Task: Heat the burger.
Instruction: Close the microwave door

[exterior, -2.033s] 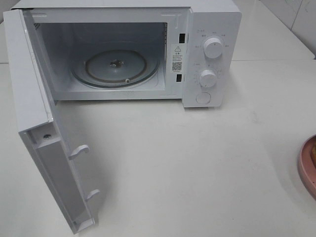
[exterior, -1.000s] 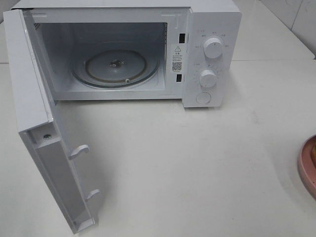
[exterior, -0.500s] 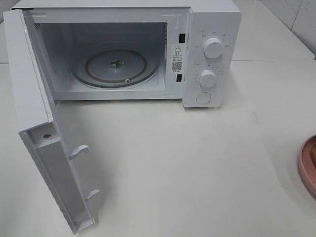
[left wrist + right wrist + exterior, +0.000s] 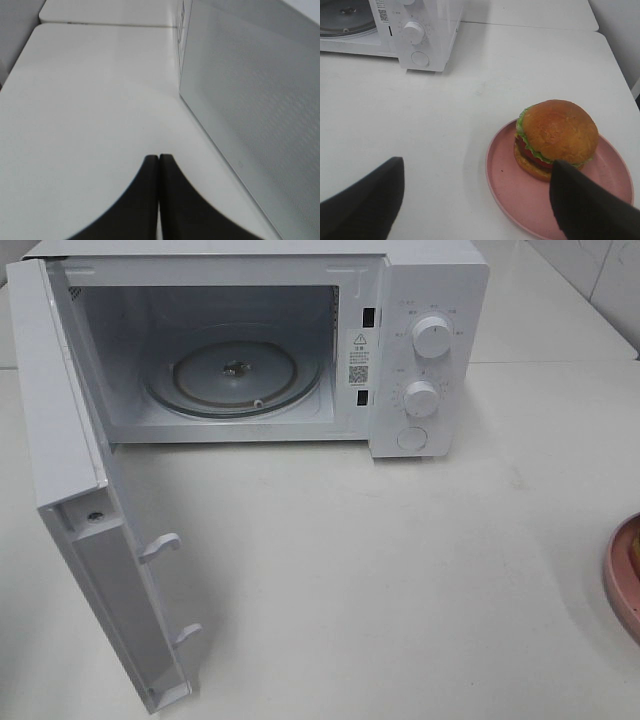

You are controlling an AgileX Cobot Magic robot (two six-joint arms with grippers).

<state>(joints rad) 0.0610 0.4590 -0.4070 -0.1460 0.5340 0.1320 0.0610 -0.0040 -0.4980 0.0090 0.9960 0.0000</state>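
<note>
- white microwave (image 4: 420, 300) stands with its door (image 4: 95, 510) swung wide and its glass turntable (image 4: 237, 372) bare, and we judge closing the door is next.
- we see the burger (image 4: 556, 137) sitting on the pink plate (image 4: 520, 200), well apart from the microwave, off its control-panel side.
- our right gripper (image 4: 475, 200) hovers with its jaws spread wide; the burger lies beyond them, near one fingertip, not yet between them.
- our left gripper (image 4: 159, 165) has its jaws pressed together on nothing, just beside the door's outer face.
- next, we think, the closed left jaws must push the door's outer face to shut it.
</note>
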